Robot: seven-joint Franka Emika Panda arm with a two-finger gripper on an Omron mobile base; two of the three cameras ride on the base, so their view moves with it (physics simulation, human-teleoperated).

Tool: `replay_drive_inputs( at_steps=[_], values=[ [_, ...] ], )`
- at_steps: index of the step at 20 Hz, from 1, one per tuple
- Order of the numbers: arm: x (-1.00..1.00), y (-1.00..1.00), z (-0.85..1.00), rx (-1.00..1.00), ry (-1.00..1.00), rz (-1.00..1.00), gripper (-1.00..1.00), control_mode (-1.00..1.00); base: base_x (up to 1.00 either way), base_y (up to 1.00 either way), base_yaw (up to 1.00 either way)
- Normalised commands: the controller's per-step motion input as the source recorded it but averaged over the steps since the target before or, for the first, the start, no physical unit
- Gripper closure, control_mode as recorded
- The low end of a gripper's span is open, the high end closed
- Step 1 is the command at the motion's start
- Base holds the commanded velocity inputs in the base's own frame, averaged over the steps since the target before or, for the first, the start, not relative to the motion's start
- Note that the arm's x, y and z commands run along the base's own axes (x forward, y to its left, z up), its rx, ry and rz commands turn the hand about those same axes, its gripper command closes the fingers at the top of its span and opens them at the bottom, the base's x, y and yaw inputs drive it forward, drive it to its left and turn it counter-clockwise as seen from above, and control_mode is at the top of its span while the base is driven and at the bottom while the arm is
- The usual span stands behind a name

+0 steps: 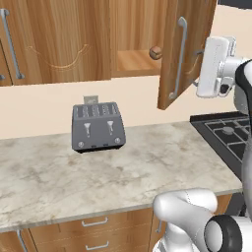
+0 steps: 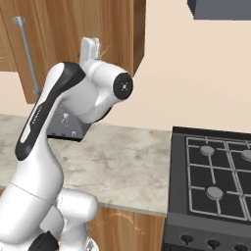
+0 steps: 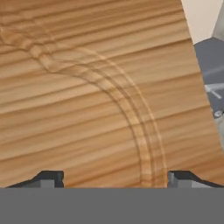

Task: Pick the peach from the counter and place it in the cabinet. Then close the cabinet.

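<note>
— Pincer [image 3: 116, 177] first: how does it stand?

— Spread wide, from what the hand view gives: one dark fingertip [image 3: 51, 177] low at the left, the other low at the right, and nothing between them. Close ahead of the tips is the face of the cabinet door [image 3: 100, 96], its curved groove sweeping across. Whether the tips touch the wood I cannot tell.

— Why hold it there?

— My reading is that the hand is set against the outer side of the door to push it shut. In the left base view the white hand sits just beside the door's outer face, the door swung out with its long silver handle [image 1: 179, 59] toward the room.

— And the peach [image 1: 155, 52]?

— On the light wood shelf [image 1: 134, 62] inside the cabinet, near the hinge side of the opening. So placing looks done; closing is left.

— Beyond that?

— A grey toaster [image 1: 97, 126] on the surface [image 1: 123, 167], and the black stove top [image 2: 215, 171] to the right.
</note>
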Motion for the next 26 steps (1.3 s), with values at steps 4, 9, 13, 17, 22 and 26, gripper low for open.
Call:
replay_drive_inputs(
  at_steps=[4,9,13,17,22,26],
  values=[
    [1.0,0.69,0.0,0.0,0.04,-0.05,-1.0,-1.0,0.0,0.0,0.0],
    [1.0,0.78,-0.1,-0.05,0.01,-0.2,-1.0,-1.0,0.0,0.0,0.0],
    [1.0,0.74,-0.48,-0.07,0.09,-0.3,-1.0,-1.0,0.0,0.0,0.0],
    [1.0,0.43,-0.41,-0.05,0.07,-0.31,-1.0,-1.0,0.0,0.0,0.0],
    [0.74,0.18,-0.16,-0.02,0.05,-0.26,-1.0,-1.0,0.0,0.0,0.0],
    [-0.83,0.0,0.02,0.0,0.14,-0.1,-1.0,-1.0,0.0,0.0,0.0]
  ],
)
